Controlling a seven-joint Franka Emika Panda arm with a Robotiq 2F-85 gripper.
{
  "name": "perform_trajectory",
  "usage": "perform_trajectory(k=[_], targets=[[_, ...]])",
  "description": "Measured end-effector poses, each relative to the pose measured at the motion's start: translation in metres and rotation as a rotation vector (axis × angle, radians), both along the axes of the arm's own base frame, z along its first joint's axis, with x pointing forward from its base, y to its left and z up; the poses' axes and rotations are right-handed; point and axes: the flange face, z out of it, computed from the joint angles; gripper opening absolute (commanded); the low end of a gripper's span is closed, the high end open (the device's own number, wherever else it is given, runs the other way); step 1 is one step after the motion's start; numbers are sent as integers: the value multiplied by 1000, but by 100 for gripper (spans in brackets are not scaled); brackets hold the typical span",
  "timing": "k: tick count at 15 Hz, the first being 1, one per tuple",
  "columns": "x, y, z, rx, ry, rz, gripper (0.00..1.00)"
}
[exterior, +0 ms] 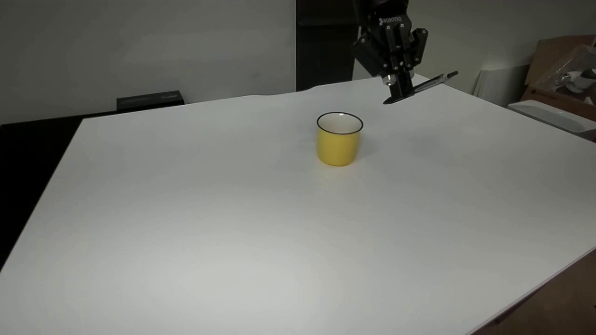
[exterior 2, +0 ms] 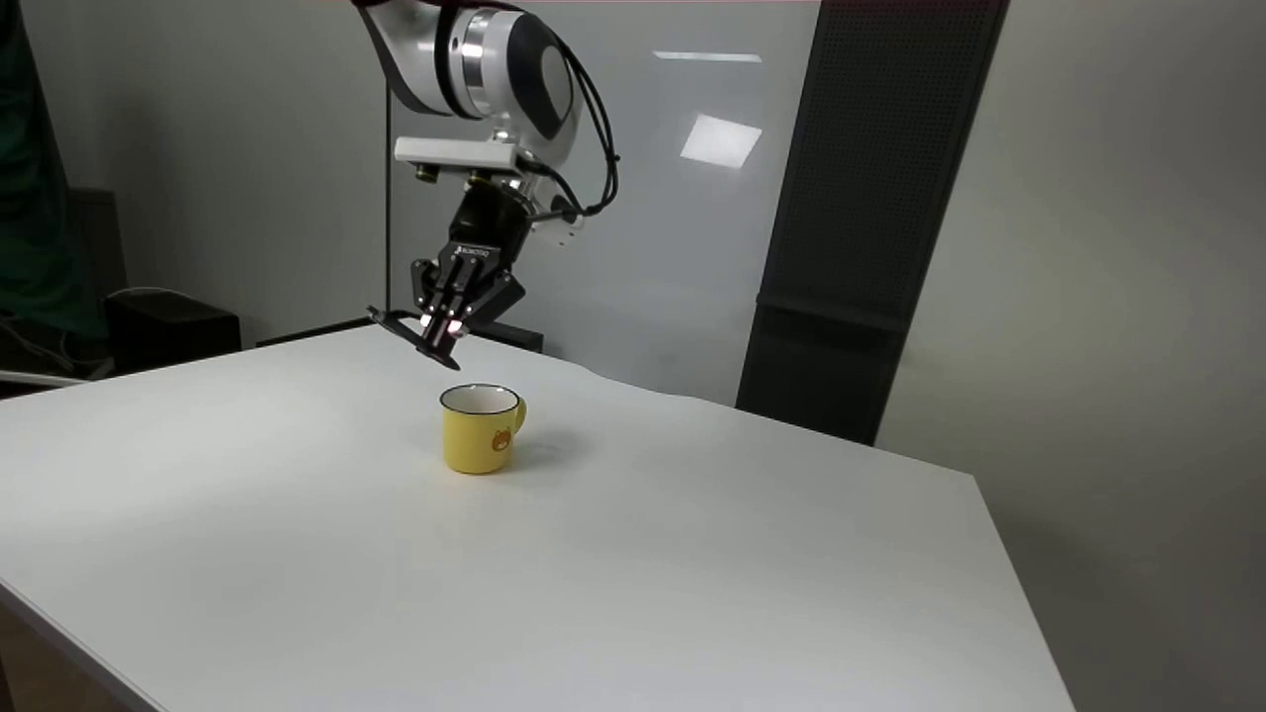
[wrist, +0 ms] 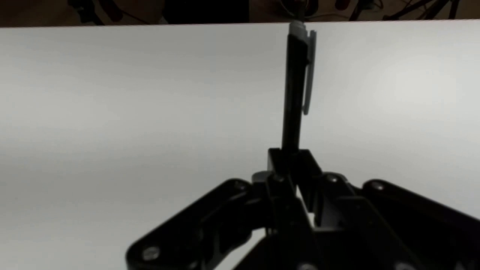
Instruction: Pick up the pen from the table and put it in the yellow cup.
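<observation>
The black pen (exterior: 430, 83) is held across my gripper (exterior: 402, 90) in the air over the far part of the white table (exterior: 209, 232). It lies tilted, its tip end lower and its clip end higher. The pen (exterior 2: 396, 326) and gripper (exterior 2: 442, 346) also show in an exterior view, above and behind the cup. In the wrist view the pen (wrist: 294, 86) points away from the shut fingertips (wrist: 289, 153), with its grey clip visible. The yellow cup (exterior: 337, 148) stands upright on the table, apart from the gripper. The cup (exterior 2: 473, 442) shows its handle there; it is out of the wrist view.
A cardboard box (exterior: 535, 95) with a plastic bag and a white tray (exterior: 554, 116) stand beyond the table's side edge. A dark box (exterior: 150, 100) is behind the far edge. A black box (exterior 2: 170, 331) stands behind the table.
</observation>
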Motion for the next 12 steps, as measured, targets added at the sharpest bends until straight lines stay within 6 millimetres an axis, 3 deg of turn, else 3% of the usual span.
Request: perform_trajectory(k=[5,12], targets=[[33,9,-8,31,65,-28,3],[68,8,-39,44,92,-51,3]])
